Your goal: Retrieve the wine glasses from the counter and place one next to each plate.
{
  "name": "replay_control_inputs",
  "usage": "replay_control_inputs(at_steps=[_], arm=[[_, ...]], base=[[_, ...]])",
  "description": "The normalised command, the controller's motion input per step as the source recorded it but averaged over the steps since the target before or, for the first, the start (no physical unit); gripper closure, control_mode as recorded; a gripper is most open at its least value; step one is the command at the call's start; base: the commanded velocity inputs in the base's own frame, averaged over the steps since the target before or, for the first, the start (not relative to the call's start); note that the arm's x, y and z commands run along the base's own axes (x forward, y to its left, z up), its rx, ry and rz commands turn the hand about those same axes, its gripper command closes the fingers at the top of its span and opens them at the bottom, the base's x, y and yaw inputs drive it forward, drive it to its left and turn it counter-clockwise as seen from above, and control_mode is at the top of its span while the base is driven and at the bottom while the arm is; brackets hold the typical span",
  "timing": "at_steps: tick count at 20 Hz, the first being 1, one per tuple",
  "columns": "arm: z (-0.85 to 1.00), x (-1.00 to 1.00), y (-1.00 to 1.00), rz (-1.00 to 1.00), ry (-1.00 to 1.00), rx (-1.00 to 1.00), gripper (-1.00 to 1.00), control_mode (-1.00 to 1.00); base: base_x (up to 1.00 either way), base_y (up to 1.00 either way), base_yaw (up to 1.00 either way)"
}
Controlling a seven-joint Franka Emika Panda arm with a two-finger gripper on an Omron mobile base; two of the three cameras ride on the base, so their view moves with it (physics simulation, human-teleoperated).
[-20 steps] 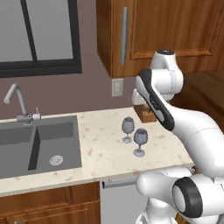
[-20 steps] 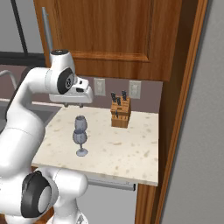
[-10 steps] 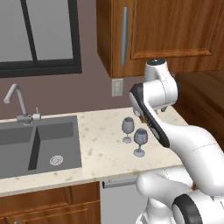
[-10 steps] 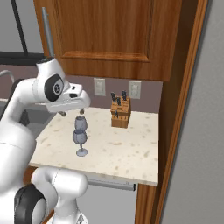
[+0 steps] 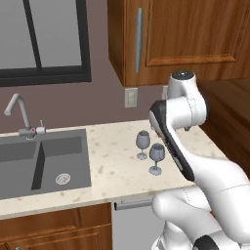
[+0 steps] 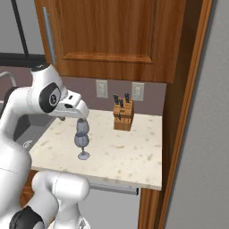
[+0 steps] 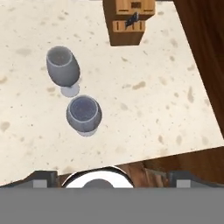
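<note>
Sink [image 5: 44, 161]: at your 9 o'clock in the left base view, both basins bare apart from the drain [image 5: 62, 178].
Wine glasses: two, upright and empty on the counter [image 5: 117, 166], just beside each other; far glass [image 5: 142, 142], near glass [image 5: 156, 154].
Knife block [image 6: 123, 115]: at 1 o'clock from the glasses, holding dark-handled knives.
Gripper [image 6: 78, 117]: fingers spread wide, holding nothing, above the glasses, arm bent over the counter.
</note>
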Motion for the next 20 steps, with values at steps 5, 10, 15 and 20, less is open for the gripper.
replay_control_inputs(at_steps=[5,10,15,20], arm=[[-0.01,0.00,0.00,-0.24,-0.28,0.35,-1.00,-1.00],[-0.02,0.06,0.00,-0.17,-0.20,0.50,-1.00,-1.00],[0.00,0.07,0.04,-0.15,-0.14,0.53,-1.00,-1.00],[-0.03,0.00,0.00,-0.04,-0.01,0.71,-1.00,-1.00]], base=[[0.00,0.00,0.00],[0.00,0.00,0.00],[0.00,0.00,0.00],[0.00,0.00,0.00]])
